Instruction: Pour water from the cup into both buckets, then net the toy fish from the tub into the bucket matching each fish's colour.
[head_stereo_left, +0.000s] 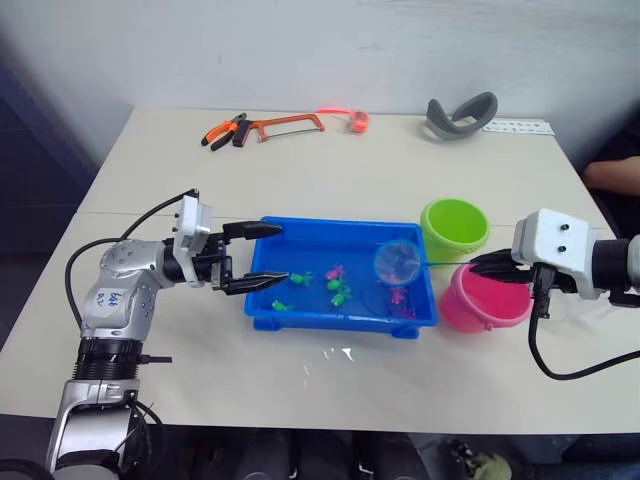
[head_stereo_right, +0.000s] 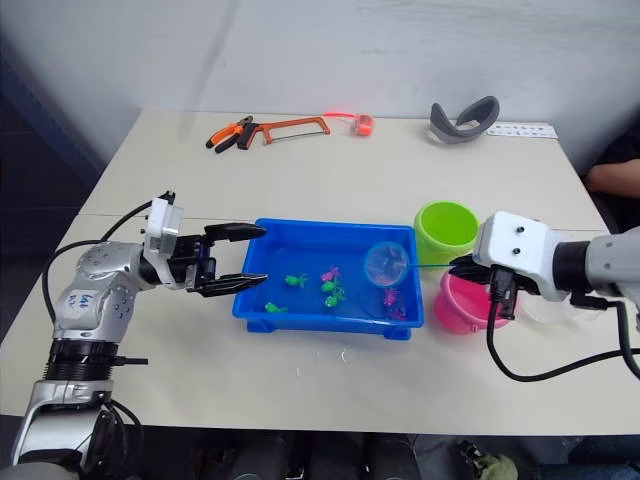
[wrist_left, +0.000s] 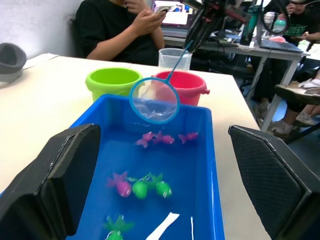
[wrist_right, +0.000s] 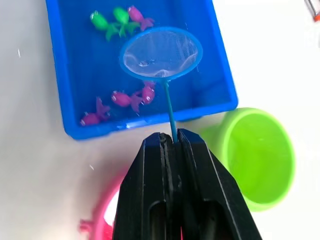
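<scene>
The blue tub (head_stereo_left: 262, 300) sits mid-table and holds several tiny fish, green ones (head_stereo_left: 338, 291) and pink ones (head_stereo_left: 398, 296). To its right stand the lime green bucket (head_stereo_left: 453, 228) and, nearer me, the pink bucket (head_stereo_left: 485, 298). In the left wrist view the clear cup (wrist_left: 174, 58) stands behind the pink bucket. My right gripper (head_stereo_left: 480, 265) hovers over the pink bucket, shut on the thin handle of a small blue-rimmed net (wrist_right: 161, 54). The net's hoop hangs above the tub's right end. My left gripper (head_stereo_left: 283, 254) is open at the tub's left end, fingers spread over the rim.
At the table's far side lie orange-handled pliers (head_stereo_left: 222, 131), a hacksaw (head_stereo_left: 285, 125), an orange roll (head_stereo_left: 357, 121) and a grey curved band (head_stereo_left: 460, 116). A person (wrist_left: 125, 25) sits beyond the table's right side, with an arm (head_stereo_left: 612, 175) near its edge.
</scene>
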